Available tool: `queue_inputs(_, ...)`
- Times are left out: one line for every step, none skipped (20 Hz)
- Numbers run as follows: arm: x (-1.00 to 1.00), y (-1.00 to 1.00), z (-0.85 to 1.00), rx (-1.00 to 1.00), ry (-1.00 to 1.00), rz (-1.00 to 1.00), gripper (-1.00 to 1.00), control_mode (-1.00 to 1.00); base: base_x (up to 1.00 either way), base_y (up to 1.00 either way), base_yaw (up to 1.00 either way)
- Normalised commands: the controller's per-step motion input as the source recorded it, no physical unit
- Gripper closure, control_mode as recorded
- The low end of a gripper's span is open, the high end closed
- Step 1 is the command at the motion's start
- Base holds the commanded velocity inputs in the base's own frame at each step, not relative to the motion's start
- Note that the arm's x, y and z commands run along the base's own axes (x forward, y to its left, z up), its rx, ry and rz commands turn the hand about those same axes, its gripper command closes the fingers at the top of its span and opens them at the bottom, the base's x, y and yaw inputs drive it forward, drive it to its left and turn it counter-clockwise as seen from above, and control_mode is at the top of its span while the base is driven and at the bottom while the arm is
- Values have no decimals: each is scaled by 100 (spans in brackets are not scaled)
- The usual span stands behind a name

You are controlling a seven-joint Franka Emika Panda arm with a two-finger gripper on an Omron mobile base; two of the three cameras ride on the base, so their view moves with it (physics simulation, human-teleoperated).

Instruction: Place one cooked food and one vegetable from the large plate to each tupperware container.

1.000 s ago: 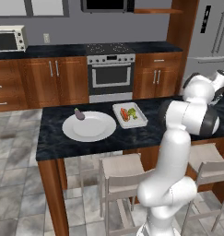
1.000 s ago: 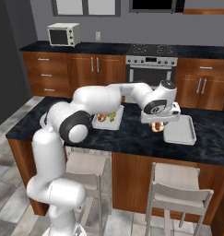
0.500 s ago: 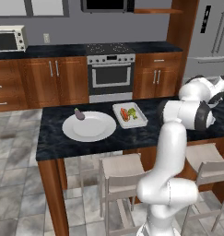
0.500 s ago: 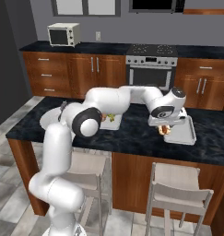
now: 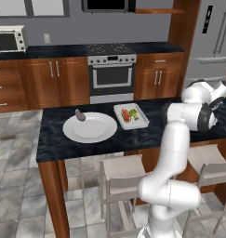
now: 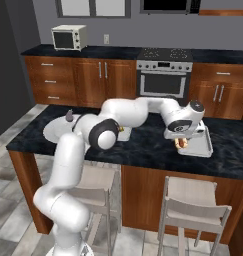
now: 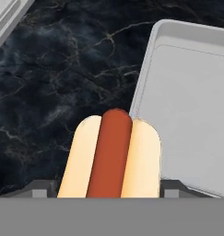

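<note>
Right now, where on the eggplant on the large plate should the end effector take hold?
Probably across the plump purple body of the eggplant, coming straight down from above: it lies low and alone near the large plate's far left rim.

A home kitchen, rendered: wooden cabinets (image 5: 54,81) under a dark counter, built-in stainless oven (image 5: 112,76) with a cooktop above, toaster oven (image 5: 9,41) in the corner, steel fridge (image 5: 212,39) at the right, black marble island (image 5: 58,135) with stools (image 5: 121,169), tiled floor.
</note>
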Motion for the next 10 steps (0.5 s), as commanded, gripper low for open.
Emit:
queue_inputs(22, -16, -9, 0, 0, 0, 100, -100, 0, 0, 0)
queue_inputs(23, -21, -12, 2, 0, 0, 100, -100, 0, 0, 0)
queue_inputs(24, -22, -6, 0, -2, 0, 100, -100, 0, 0, 0)
queue_inputs(27, -18, -3, 0, -1, 0, 100, -100, 0, 0, 0)
queue_inputs(22, 0, -19, 0, -4, 0, 100, -100, 0, 0, 0)
queue_inputs(22, -10, -20, 0, -8, 0, 100, -100, 0, 0, 0)
queue_inputs(18, -14, -22, 0, -11, 0, 100, -100, 0, 0, 0)
queue_inputs(20, -11, -21, 0, -12, 0, 100, -100, 0, 0, 0)
queue_inputs(13, -4, -21, 0, -15, 0, 100, -100, 0, 0, 0)
queue_inputs(13, 0, -28, 0, -15, 0, 100, -100, 0, 0, 0)
